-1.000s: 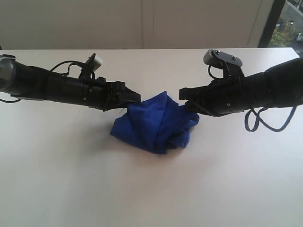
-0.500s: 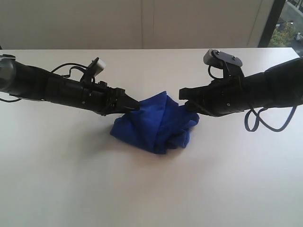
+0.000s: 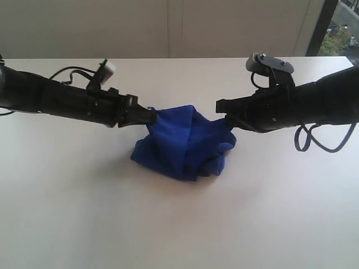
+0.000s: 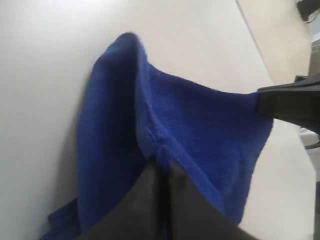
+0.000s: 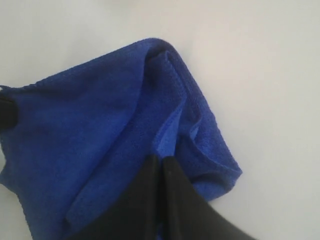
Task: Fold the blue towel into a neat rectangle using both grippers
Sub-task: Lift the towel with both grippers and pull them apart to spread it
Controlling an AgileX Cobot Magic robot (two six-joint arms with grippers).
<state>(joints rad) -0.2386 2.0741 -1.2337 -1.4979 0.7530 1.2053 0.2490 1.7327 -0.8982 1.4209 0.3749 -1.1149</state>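
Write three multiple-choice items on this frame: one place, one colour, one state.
1. Where is the towel?
A. mid-table, between the two grippers
B. hanging off the near edge
C. draped over the right arm

2. What colour is the towel?
A. green
B. blue
C. red

3. What state is the left gripper in?
A. wide open above the towel
B. shut on the towel
C. shut on nothing, away from it

Answers:
1 A: the exterior view shows it bunched between the left gripper and the right gripper.
2 B: it is deep blue in every view.
3 B: the left wrist view shows closed jaws pinching cloth.
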